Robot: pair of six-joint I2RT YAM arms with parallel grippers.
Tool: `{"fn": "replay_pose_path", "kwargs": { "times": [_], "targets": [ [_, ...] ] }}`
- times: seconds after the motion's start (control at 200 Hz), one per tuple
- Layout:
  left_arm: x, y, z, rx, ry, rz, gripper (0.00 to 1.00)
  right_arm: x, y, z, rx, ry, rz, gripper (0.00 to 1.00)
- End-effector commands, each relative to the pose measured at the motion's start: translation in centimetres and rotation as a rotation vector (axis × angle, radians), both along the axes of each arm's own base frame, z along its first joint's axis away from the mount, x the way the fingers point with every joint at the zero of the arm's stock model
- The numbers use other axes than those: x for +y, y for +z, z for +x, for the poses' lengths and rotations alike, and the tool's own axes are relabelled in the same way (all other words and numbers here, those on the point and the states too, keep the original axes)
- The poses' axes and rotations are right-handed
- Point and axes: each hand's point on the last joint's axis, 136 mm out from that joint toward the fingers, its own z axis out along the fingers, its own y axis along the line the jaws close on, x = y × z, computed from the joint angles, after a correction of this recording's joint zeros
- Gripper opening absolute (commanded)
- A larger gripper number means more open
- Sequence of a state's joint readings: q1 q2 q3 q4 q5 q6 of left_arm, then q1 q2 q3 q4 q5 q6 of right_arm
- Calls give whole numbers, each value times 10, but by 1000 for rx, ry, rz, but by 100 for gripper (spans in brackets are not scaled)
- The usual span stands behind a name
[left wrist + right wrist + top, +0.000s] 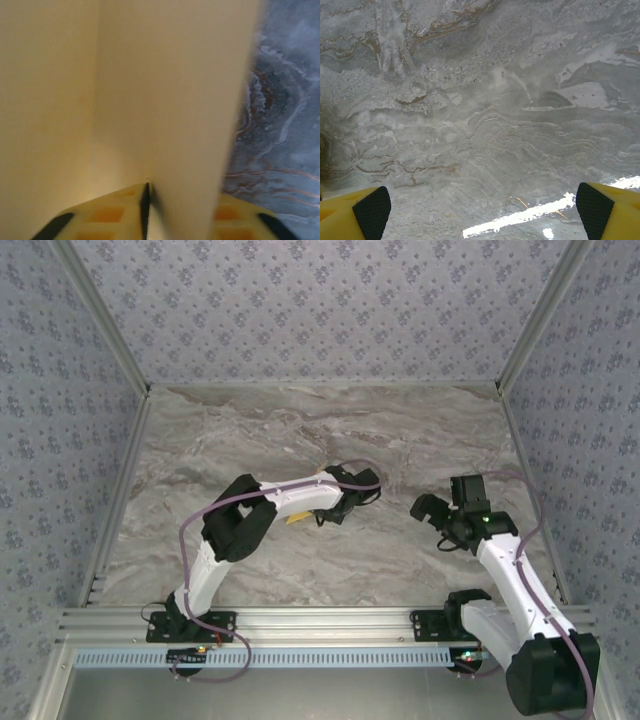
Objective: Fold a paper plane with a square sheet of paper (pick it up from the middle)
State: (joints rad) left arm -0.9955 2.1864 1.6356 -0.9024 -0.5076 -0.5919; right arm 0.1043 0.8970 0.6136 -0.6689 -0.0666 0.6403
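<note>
The grey-veined marble tabletop takes up most of the overhead view, walled in by blue floral-patterned panels. The white left arm reaches from its base at 7 o'clock to about the middle of the table. The white right arm rises from 5 o'clock and stops over the table's right half.

The thin yellow-orange sheet of paper lies near the table's centre, mostly hidden under the left forearm, with one small yellow corner poking out at the forearm's 6 o'clock side. From the left wrist camera the paper stands very close, a pale creased surface rising from between the fingers, with marble at 3 o'clock.

The left gripper has its yellow fingers drawn close together, with a thin dark slit between them. The paper seems to sit in that slit, but whether the jaws grip it I cannot tell.

The right gripper, at 3 o'clock from the left one and well apart from it, holds its jaws spread wide over bare marble, with nothing between them
</note>
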Motion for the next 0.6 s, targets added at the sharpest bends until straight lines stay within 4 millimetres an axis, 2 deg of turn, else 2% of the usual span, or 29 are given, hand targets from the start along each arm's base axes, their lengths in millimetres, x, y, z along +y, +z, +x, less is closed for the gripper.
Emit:
{"fn": "replay_pose_path", "kwargs": {
  "times": [0.0, 0.195, 0.3, 0.47, 0.53, 0.595],
  "targets": [
    [-24, 18, -6, 28, -5, -138, 38, -4, -3, -6, 21, -18, 0, 100],
    [-71, 73, -26, 107, -80, -481, 65, 0, 4, -5, -6, -5, 36, 100],
    [-84, 100, -30, 114, -101, -603, 77, 6, 9, -2, -24, 11, 68, 100],
    [-82, 138, -25, 84, -93, -765, 92, 17, 16, 5, -66, 79, 105, 100],
    [-73, 149, -20, 74, -70, -824, 99, 21, 18, 9, -82, 86, 124, 100],
    [-57, 155, -12, 80, -19, -872, 99, 27, 21, 15, -108, 100, 142, 100]
  ]
}}
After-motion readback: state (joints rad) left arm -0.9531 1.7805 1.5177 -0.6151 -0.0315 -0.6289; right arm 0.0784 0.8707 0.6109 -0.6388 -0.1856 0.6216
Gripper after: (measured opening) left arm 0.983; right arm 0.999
